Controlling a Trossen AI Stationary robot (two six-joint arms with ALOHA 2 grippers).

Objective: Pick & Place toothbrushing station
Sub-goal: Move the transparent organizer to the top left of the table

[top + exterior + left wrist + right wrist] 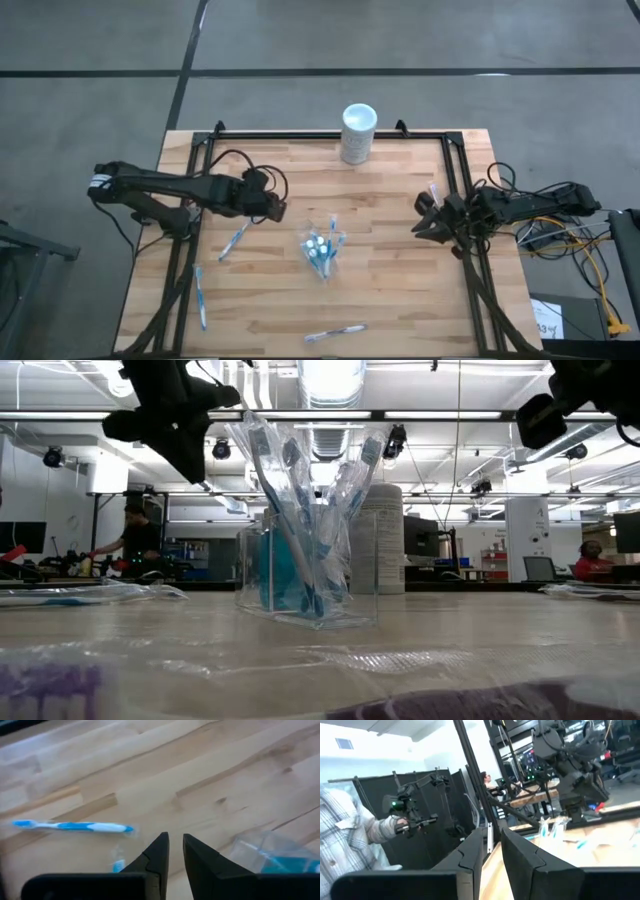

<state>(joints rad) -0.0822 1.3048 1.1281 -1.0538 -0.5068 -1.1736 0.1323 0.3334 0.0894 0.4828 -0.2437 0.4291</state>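
A small clear cup (322, 252) stands on its base at the table's middle, with blue-and-white toothbrushes and teal tubes upright inside; the low view (308, 565) shows it too. Loose toothbrushes lie flat on the table: one (233, 240) left of the cup, also in the left wrist view (75, 826), one at the near left (200, 297), one at the near edge (335, 332), and one (434, 191) by the right arm. My left gripper (277, 209) hangs above the table to the cup's far left, shut and empty. My right gripper (418, 222) is off to the cup's right, shut and empty.
A tall white cylinder (358, 133) stands at the table's far edge, behind the cup. Black frame rails (190, 250) run along the table's left, right and far sides. Bare wood lies between the cup and each gripper. People show in the room beyond the table.
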